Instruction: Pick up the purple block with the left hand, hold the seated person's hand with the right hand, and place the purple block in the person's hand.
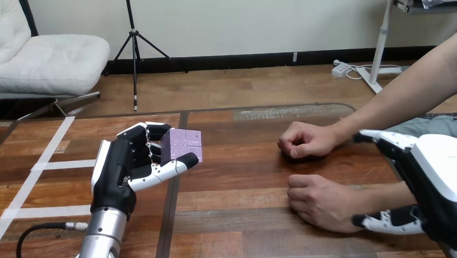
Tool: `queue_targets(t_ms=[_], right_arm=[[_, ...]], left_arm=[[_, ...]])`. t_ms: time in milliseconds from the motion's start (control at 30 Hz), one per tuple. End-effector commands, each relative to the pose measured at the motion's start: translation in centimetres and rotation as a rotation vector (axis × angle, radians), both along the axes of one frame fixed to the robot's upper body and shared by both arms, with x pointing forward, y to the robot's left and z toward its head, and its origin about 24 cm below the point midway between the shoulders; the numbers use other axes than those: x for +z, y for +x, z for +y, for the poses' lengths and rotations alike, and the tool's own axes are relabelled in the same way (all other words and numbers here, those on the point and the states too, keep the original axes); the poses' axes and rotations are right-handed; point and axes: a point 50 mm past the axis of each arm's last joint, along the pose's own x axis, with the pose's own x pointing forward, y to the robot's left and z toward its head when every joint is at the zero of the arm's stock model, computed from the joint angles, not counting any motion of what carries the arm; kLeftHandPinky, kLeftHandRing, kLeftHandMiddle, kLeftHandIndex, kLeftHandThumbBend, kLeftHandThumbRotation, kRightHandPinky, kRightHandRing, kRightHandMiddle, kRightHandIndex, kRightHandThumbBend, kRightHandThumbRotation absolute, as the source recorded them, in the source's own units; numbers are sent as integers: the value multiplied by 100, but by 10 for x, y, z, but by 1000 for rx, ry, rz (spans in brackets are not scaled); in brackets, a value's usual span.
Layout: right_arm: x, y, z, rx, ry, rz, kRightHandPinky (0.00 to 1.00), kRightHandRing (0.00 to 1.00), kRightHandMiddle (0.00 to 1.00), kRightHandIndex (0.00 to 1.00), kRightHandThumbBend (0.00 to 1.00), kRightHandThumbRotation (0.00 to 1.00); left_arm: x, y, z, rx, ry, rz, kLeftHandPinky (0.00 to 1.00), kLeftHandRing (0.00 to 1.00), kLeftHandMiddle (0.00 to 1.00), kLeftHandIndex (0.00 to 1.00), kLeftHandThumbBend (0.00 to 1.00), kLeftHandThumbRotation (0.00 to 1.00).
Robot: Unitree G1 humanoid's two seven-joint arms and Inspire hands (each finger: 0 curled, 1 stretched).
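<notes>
At left | left hand (123, 168) grips purple block (181, 146) | right hand (443, 175) beside person's wrist (376, 199)

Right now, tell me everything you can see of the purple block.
The block is a pale purple cube with a matte, faintly speckled surface and thin seams that split its faces into smaller squares. It sits slightly turned, one corner toward the camera, left of the table's middle. The left hand grips it: fingers curl over its top and far left side, and the thumb presses along its lower front edge. Nothing else touches it. It is clear of the table.
</notes>
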Motion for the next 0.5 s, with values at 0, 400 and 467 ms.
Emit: queue_targets(t_ms=[0, 400, 467], right_arm=[[23, 9, -1, 17, -81, -58, 82, 82, 82, 80, 87, 0], [26, 17, -6, -15, -198, 35, 83, 82, 82, 79, 88, 0], [27, 18, -7, -18, -210, 45, 83, 82, 82, 79, 88, 0]], left_arm=[[22, 11, 1, -1, 7, -111, 34, 40, 46, 49, 86, 14], [22, 11, 1, -5, 10, -112, 34, 39, 46, 49, 86, 14], [22, 11, 1, -4, 9, -112, 34, 39, 46, 49, 86, 14]])
